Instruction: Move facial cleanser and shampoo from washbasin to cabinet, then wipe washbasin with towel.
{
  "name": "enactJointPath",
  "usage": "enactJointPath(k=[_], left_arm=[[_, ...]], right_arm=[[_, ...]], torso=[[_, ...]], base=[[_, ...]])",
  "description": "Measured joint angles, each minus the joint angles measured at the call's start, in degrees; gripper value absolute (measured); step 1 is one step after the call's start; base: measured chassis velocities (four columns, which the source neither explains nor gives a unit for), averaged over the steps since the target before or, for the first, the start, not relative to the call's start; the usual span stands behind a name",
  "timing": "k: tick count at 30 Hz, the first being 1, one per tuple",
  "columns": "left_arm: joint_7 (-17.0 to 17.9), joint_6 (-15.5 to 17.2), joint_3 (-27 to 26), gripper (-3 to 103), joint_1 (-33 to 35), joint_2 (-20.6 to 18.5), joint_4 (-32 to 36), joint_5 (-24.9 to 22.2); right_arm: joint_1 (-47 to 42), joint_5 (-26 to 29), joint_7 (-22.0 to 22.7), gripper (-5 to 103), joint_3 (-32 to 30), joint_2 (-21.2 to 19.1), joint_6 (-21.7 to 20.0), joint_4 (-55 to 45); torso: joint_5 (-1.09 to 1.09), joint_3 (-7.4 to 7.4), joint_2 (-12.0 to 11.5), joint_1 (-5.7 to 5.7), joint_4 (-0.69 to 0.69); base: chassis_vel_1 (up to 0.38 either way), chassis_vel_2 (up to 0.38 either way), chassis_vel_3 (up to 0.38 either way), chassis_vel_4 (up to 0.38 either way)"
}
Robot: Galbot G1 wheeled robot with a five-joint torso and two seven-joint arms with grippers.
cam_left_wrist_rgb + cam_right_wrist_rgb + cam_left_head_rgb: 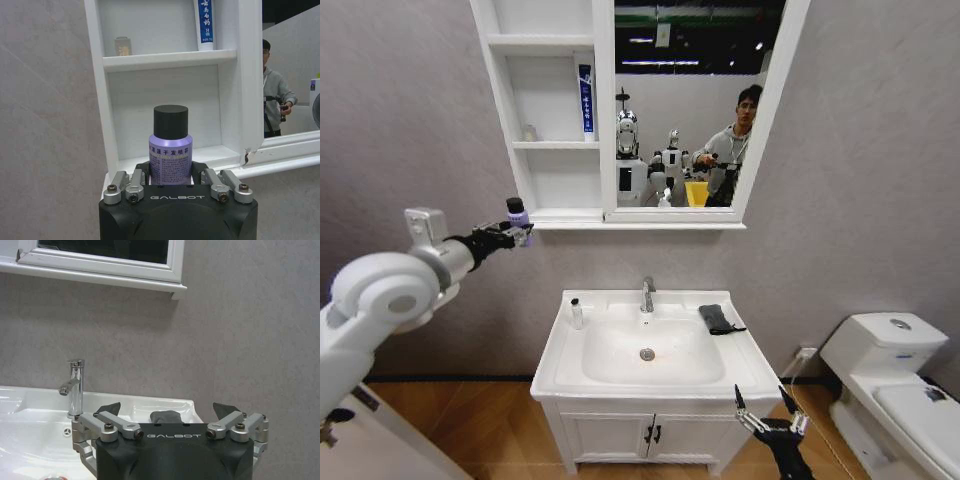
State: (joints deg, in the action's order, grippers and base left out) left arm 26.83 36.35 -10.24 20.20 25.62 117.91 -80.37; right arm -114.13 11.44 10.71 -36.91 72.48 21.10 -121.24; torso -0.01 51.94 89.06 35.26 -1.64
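Even, bright indoor light, no harsh glare. Soft shadow on the wall under the cabinet [550, 110] ledge. Ceiling strip lights reflected in its mirror [695, 100]. Head view bends straight lines near its edges, wide-angle. Wrist views sharp; gripper housings close up look dark.

The left gripper [170, 181] clamps the purple bottle [170, 157] upright before the cabinet's [165, 60] bottom shelf, tube [205, 22] at one o'clock.
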Motion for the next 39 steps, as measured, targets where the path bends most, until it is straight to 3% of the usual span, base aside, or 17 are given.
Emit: enactJointPath(k=[2, 3, 5, 12, 15, 19, 20, 24, 39], left_arm=[[1.8, 0.6, 7.7, 43, -7.7, 3.0, -2.9, 0.0], [1.8, 0.6, 7.7, 43, -7.7, 3.0, -2.9, 0.0], [3.5, 1.3, 13.0, 43, -13.5, 6.3, -5.8, 0.6], [5.9, 2.3, 21.4, 43, -23.3, 11.9, -13.1, 3.7], [8.6, 2.9, 26.2, 43, -28.0, 16.5, -20.2, 6.3], [9.2, 3.1, 27.8, 43, -29.7, 19.4, -24.5, 7.9], [9.0, 2.9, 28.4, 43, -30.5, 21.9, -27.8, 9.2], [7.9, 2.4, 28.4, 43, -30.9, 25.8, -32.9, 11.8], [6.4, 0.6, 24.3, 43, -29.2, 29.1, -41.6, 15.9]], right_arm=[[0.3, 0.2, 0.0, 100, 0.0, -0.1, -0.1, 0.4], [0.3, 0.2, 0.0, 100, 0.0, -0.1, -0.1, 0.4], [0.5, 0.2, 0.0, 100, 0.0, -0.1, -0.1, 0.9], [1.0, 0.7, 0.0, 100, 0.0, -0.1, -0.1, 1.8], [1.7, 1.3, 0.0, 100, 0.0, -0.1, -0.1, 2.6], [2.0, 1.5, -0.1, 100, 0.0, -0.2, -0.1, 3.1], [2.1, 1.6, -0.1, 100, 0.0, -0.2, -0.1, 3.4], [2.1, 1.9, -0.1, 100, -0.1, -0.2, -0.1, 3.8], [1.8, 2.5, -0.2, 100, -0.7, -0.9, 0.3, 3.8]], torso=[[0.01, 0.0, 0.0, 0.0, -0.01], [0.01, 0.0, 0.0, 0.0, -0.01], [0.0, 0.0, 0.0, 0.01, -0.02], [0.02, 0.0, 0.0, 0.0, -0.01], [0.01, 0.0, 0.0, 0.01, 0.0], [0.02, 0.0, 0.0, 0.01, -0.01], [0.02, 0.01, 0.0, 0.01, 0.0], [0.02, 0.01, 0.0, 0.01, -0.03], [0.01, 0.0, 0.0, 0.0, 0.0]], base=[[0.0, 0.0, 0.0, 0.0], [0.0, 0.0, 0.0, 0.0], [0.0, 0.0, 0.0, 0.0], [0.0, 0.0, 0.0, 0.0], [0.0, 0.0, 0.0, 0.0], [0.0, 0.0, 0.0, 0.0], [0.0, 0.0, 0.0, 0.0], [0.0, 0.0, 0.0, 0.0], [0.0, 0.0, 0.0, 0.0]])
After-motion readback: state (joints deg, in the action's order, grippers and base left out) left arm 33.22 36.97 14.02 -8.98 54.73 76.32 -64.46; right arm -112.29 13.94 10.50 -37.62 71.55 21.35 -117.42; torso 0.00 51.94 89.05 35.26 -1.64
